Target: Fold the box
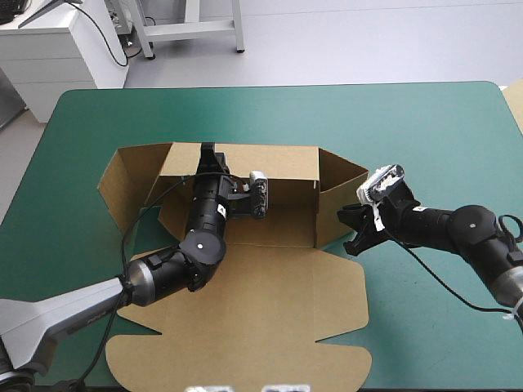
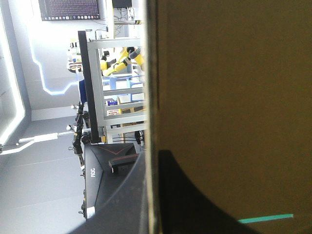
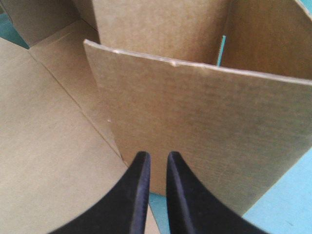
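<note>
The brown box (image 1: 270, 302) lies mid-table with its lid flat toward the front edge and its back wall (image 1: 278, 163) raised. My left gripper (image 1: 208, 155) reaches over the box floor to the top of that wall. In the left wrist view the wall's edge (image 2: 151, 97) runs between the black fingers of the left gripper (image 2: 153, 158), which is shut on it. My right gripper (image 1: 353, 233) sits outside the raised right side flap (image 1: 339, 184). In the right wrist view the right gripper (image 3: 157, 157) is slightly open, its tips at the outer face of that flap (image 3: 195, 122).
The box's left side flap (image 1: 122, 184) splays outward toward the table's left edge. Teal-green cover (image 1: 425, 131) stretches beyond and to the right of the box. A pale board edge (image 1: 515, 102) shows at the table's far right.
</note>
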